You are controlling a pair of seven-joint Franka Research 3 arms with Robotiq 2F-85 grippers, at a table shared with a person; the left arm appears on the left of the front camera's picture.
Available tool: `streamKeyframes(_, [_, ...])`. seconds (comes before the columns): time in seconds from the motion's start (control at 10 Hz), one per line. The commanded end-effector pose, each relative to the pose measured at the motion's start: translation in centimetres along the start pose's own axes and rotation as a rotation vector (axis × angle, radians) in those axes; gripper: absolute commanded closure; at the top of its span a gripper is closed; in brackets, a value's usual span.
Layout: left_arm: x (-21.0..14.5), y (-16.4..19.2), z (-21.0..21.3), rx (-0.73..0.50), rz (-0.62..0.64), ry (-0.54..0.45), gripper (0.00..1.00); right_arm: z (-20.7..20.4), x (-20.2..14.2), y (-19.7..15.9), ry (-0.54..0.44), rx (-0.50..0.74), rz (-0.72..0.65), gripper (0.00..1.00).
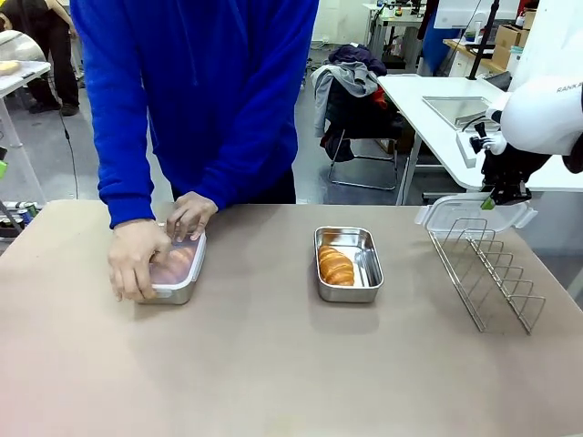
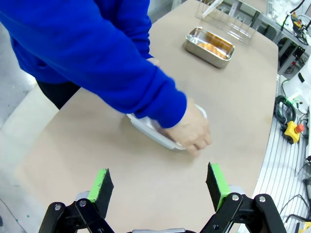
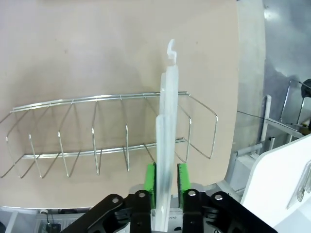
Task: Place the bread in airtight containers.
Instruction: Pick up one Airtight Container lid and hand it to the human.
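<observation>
We are putting bread into tubs with lids. Our right gripper (image 3: 165, 180) has its jaws pinched on the thin edge of a clear lid (image 1: 474, 213), which stands on its side in the last slot of the wire rack (image 1: 487, 273). We hold it by the edge because that is the only part that sticks up from the rack. From the front it is hard to see if the lid is lifted off the wires yet, so we cannot say.

In the middle of the bench (image 1: 273, 364) sits the open steel tub (image 1: 347, 264) with one croissant (image 1: 334, 266) lying in it. It has no lid, so we think our lid is meant for it.

Off to the left, the person's hands (image 1: 150, 250) press down on the lid of the other tub (image 1: 178, 269). A second croissant (image 1: 176, 262) shows dimly through that lid. They push on it to snap it shut.

Our left gripper (image 2: 160, 187) hangs above the bench near that tub with its jaws wide and nothing in them.
</observation>
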State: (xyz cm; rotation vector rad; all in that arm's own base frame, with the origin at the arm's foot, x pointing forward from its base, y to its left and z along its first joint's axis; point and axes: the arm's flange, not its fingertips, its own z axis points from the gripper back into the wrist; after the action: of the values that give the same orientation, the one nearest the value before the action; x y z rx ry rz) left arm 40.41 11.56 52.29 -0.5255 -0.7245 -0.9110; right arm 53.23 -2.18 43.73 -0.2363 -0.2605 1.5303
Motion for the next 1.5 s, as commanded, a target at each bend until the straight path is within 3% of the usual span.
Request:
streamKeyframes(0.0, [0.1, -0.1, 0.2, -0.006, -0.016, 0.008, 0.0, 0.1, 0.3, 0.0, 0.03, 0.002, -0.004, 1.0])
streamKeyframes(0.4, [0.1, -0.1, 0.2, -0.006, -0.016, 0.008, 0.0, 0.4, -0.1, 0.4, 0.031, 0.003, 0.0, 1.0])
streamKeyframes(0.5, [0.1, -0.1, 0.2, -0.006, -0.016, 0.008, 0.0, 1.5, -0.2, 0.4, -0.009, -0.037, -0.005, 1.0])
streamKeyframes(0.6, [0.1, -0.1, 0.2, -0.006, -0.016, 0.008, 0.0, 3.8, -0.3, 0.1, 0.01, -0.019, -0.013, 1.0])
streamKeyframes(1.0, [0.1, -0.1, 0.2, -0.006, -0.016, 0.008, 0.0, 17.7, 0.0, 0.9, -0.063, -0.123, -0.013, 1.0])
streamKeyframes(1.2, [0.1, -0.1, 0.2, -0.006, -0.016, 0.008, 0.0, 23.8, 0.9, 3.4, -0.188, -0.251, 0.124, 1.0])
streamKeyframes(1.4, [0.1, -0.1, 0.2, -0.006, -0.016, 0.008, 0.0, 26.4, 2.4, 5.6, -0.301, -0.424, 0.279, 1.0])
